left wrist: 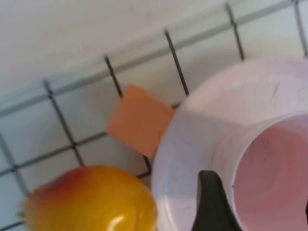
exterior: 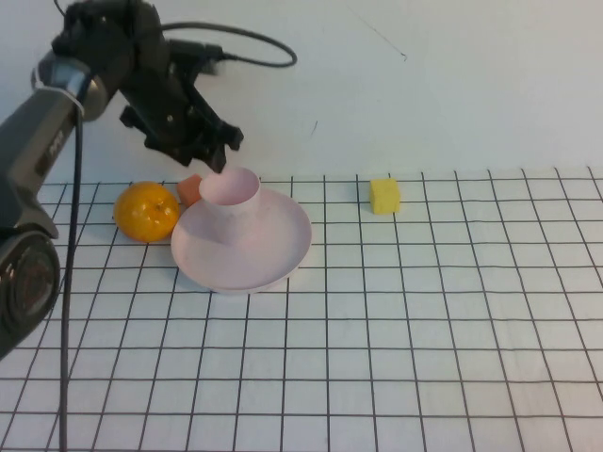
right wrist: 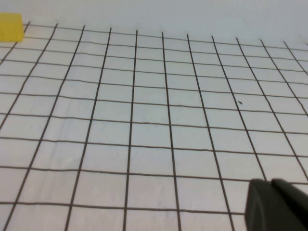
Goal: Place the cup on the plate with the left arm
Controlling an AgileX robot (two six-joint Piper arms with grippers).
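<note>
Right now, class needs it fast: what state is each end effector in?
Left end effector: just above the cup standing on the plate, open, holding nothing.
Right end effector: low over the bare grid mat, shut, holding nothing.

pale pink cup (exterior: 230,188), pink plate (exterior: 268,254)

High view: we look down from robot's side, whole grid table (exterior: 424,358). Left wrist cam sits tight over cup (left wrist: 269,178), plate (left wrist: 192,144), orange (left wrist: 91,199); high view shares these. Right wrist cam skims low, shares yellow block (right wrist: 10,27).
</note>
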